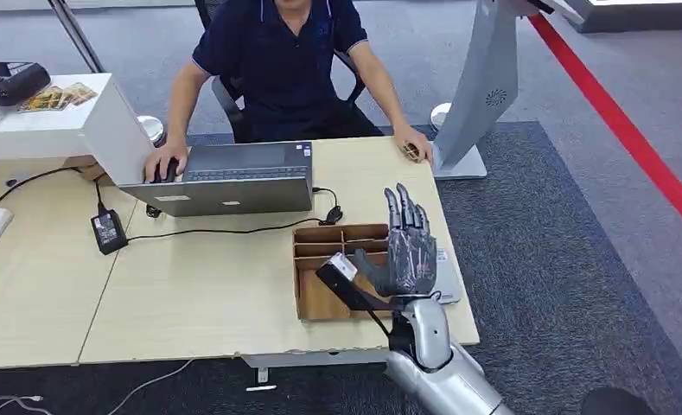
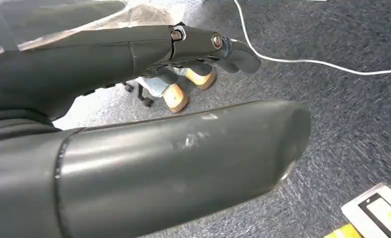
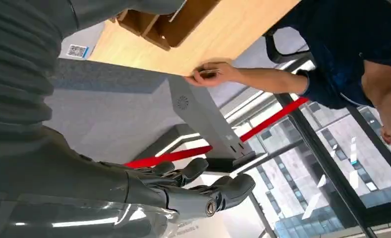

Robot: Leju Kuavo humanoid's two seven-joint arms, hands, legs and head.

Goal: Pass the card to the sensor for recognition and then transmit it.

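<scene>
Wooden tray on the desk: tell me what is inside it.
The wooden tray has dividers, and the compartments that show look bare. The raised right hand covers its right side, so what lies there cannot be seen.

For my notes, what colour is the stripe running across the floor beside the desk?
Red stripe, clearest in the head view.

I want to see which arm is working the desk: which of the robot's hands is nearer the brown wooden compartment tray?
Right. The right hand is raised directly over the brown wooden compartment tray on the table, while the left hand hangs over the grey carpet.
</scene>
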